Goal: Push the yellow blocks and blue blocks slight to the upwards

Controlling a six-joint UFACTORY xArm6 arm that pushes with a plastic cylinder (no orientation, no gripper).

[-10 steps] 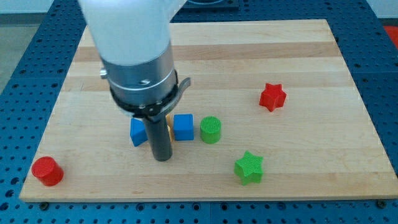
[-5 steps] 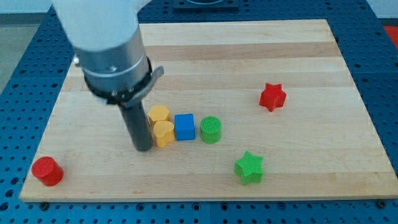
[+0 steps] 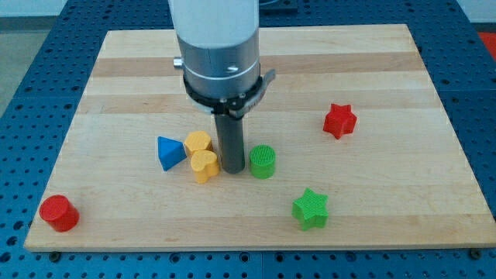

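My tip [image 3: 232, 170] stands between the lower yellow block [image 3: 204, 166] and the green cylinder [image 3: 263, 161], close to both. A second yellow block [image 3: 198, 142] touches the first from above. A blue triangular block [image 3: 169, 152] lies just left of the yellow pair. The rod covers the spot right of the yellow blocks, and no blue cube shows there.
A red star [image 3: 339, 120] lies at the view's right. A green star [image 3: 311, 208] lies at the lower right. A red cylinder [image 3: 59, 213] sits at the lower left corner of the wooden board [image 3: 387, 62]. The arm's white body hangs over the board's top middle.
The rod swung left past the yellow blocks, then right to beside the green cylinder. It now covers the blue cube and uncovers the blue triangle. The blue triangle has moved slightly up; the yellow blocks look unmoved.
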